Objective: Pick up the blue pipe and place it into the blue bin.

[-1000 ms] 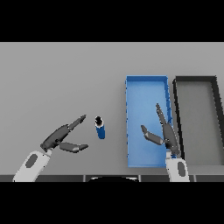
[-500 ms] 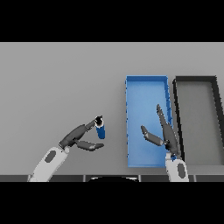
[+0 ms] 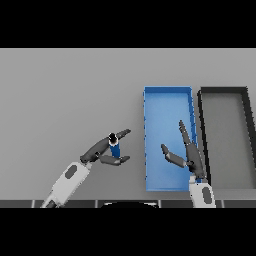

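**Pipe framed by the left hand, bin off to the right**

A short blue pipe with a dark cap is seen standing upright on the flat, matte grey worktop. It's bracketed by the left hand, fingers spread around it, not clearly clamped. The blue bin, a shallow rectangular tray, is set well to the pipe's right, with a black bin just beside it. The right hand is held loosely open above the blue bin.
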`<state>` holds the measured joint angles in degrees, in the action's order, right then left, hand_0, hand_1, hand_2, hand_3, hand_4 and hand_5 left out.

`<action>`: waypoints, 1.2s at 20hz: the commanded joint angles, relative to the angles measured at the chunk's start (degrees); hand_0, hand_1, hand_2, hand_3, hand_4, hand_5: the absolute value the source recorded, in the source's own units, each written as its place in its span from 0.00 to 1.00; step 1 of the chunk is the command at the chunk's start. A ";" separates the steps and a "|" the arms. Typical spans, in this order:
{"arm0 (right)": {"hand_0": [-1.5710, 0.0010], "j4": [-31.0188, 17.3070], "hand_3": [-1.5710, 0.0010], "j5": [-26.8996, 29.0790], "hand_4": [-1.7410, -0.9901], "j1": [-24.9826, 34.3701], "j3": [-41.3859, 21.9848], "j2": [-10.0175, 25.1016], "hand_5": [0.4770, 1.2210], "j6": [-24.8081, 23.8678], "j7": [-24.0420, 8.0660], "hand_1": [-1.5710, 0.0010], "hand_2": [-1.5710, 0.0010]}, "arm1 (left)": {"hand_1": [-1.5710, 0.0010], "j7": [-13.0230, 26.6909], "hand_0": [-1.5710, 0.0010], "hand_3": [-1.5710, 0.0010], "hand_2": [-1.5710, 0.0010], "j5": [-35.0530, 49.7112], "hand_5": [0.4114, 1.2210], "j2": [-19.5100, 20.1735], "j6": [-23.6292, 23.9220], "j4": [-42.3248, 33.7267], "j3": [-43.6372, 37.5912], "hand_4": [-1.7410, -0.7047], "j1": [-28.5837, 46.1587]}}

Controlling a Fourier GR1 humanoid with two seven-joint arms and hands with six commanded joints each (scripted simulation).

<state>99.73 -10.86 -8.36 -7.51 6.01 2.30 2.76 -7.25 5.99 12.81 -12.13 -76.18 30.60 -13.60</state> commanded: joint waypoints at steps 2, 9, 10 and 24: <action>1.00 0.97 1.00 1.63 0.72 -0.48 1.16 0.86 0.17 0.59 -0.34 1.00 1.00 | 0.83 0.10 0.94 0.86 0.77 0.38 0.30 -0.80 0.91 -1.02 0.08 0.41 0.93; 1.00 0.12 1.00 1.15 0.73 0.60 0.62 -0.05 0.17 0.19 -0.78 1.00 1.00 | 0.19 -2.36 0.22 0.22 0.17 -0.67 0.85 -3.17 2.05 0.10 2.28 0.11 0.98; 1.00 -0.21 1.00 1.43 0.73 0.48 1.06 0.67 0.17 0.63 -0.75 1.00 1.00 | 0.15 -4.27 0.18 0.19 0.14 -0.91 0.88 -2.80 2.39 0.03 2.36 0.09 1.35; 1.00 0.73 1.00 0.63 0.80 -0.43 1.18 1.34 0.17 0.30 1.54 1.00 1.00 | 0.01 2.70 0.01 0.05 0.01 1.46 0.99 -4.42 4.51 -13.30 3.38 0.00 -1.52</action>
<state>100.46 -10.23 -8.79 -6.33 7.37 2.59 4.29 -4.64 7.56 8.37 -7.71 -89.49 33.97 -15.13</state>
